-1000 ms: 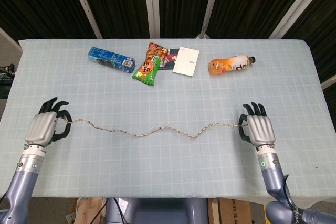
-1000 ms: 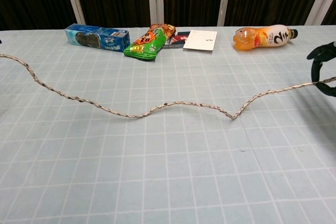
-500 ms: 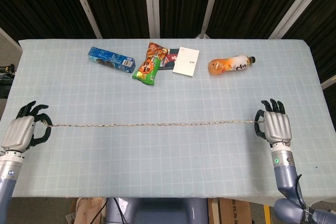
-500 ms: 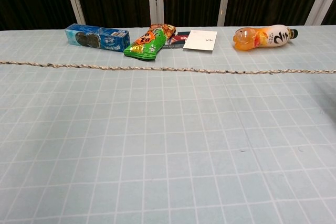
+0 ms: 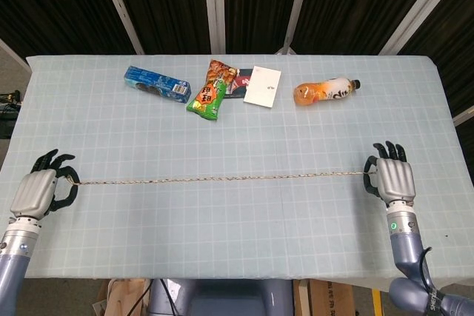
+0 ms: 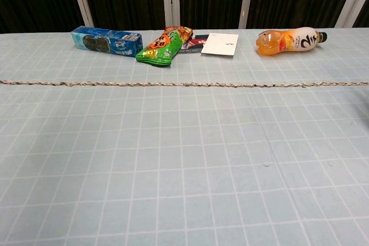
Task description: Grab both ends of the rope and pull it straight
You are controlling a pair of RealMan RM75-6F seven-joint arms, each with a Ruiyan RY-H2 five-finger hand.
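A thin braided rope [image 5: 222,177] runs in a straight line across the table, left to right; in the chest view the rope [image 6: 184,84] spans the whole frame. My left hand [image 5: 41,189] pinches its left end near the table's left edge. My right hand [image 5: 390,178] grips the right end near the right edge. Both hands show only in the head view, backs up, fingers curled at the rope ends. The chest view shows neither hand.
Along the far side lie a blue cookie box [image 5: 156,83], a green and orange snack bag [image 5: 209,90], a white card [image 5: 263,86] over a dark packet, and an orange drink bottle [image 5: 324,91] on its side. The pale checked tablecloth [image 5: 237,242] covers the table.
The rope went from wavy slack to a taut straight line as both hands moved outward. Since half a second ago it has dropped slightly lower, and the left hand shifted a little inward.
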